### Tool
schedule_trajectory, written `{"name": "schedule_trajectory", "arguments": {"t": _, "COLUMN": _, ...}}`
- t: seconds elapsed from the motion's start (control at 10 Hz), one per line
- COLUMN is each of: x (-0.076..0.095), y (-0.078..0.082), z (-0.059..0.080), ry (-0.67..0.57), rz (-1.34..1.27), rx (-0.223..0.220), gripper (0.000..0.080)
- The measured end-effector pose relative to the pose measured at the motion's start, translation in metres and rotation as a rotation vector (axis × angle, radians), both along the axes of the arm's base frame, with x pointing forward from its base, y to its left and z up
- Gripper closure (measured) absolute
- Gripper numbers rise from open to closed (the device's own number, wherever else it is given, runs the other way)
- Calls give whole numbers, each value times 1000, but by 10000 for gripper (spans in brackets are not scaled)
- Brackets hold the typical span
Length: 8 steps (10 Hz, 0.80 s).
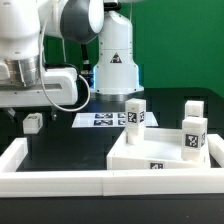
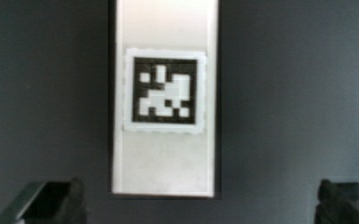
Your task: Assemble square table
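Your square tabletop slab (image 1: 160, 152) lies flat on the black bench (image 1: 60, 150), toward the exterior view's right, pushed into the corner formed by the long white rail (image 1: 50, 183) that borders the surface. A black-and-white tag shows on the slab's near edge; its pattern cannot be read as writing. Three white legs stand upright on the slab: one (image 1: 134, 113) near its far corner on the exterior view's left, one (image 1: 194, 137) at the right with a tag facing you, and a third (image 1: 193, 107) just behind that one. A fourth leg (image 1: 33, 122) lies on the bench well apart from the slab, at the exterior view's left, under the arm.

In the wrist view you see that leg (image 2: 167, 95) as a long white bar with one square tag on its upper face. The tool (image 2: 202, 205) hangs above it with its fingers (image 2: 51, 203) spread wide, one dark tip on each side of the bar, touching nothing.

Farther back, the marker board (image 1: 105, 119) lies flat on the bench in front of the arm's white base (image 1: 117, 62), which carries a black triangular warning label.
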State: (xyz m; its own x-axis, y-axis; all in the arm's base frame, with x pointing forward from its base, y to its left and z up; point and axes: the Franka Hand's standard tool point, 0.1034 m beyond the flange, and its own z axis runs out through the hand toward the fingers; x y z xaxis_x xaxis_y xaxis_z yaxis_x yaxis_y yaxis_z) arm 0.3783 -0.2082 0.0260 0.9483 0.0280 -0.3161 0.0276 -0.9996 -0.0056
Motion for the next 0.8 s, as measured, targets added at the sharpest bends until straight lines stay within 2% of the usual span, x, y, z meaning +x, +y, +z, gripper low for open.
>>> {"name": "schedule_trajectory", "arguments": {"t": 0.2, "x": -6, "y": -1, "z": -2, "ry": 8, "rz": 12, "rx": 9, "gripper": 151}}
{"name": "schedule_trajectory", "arguments": {"t": 0.5, "x": -7, "y": 1, "z": -3, "ry": 30, "rz": 14, "rx": 16, "gripper": 151}}
{"name": "schedule_trajectory", "arguments": {"t": 0.7, "x": -10, "y": -3, "z": -5, "ry": 139, "rz": 40, "rx": 33, "gripper": 151}}
{"name": "schedule_trajectory", "arguments": {"t": 0.8, "x": -5, "y": -6, "z": -9, "ry": 166, "rz": 49, "rx": 30, "gripper": 151}}
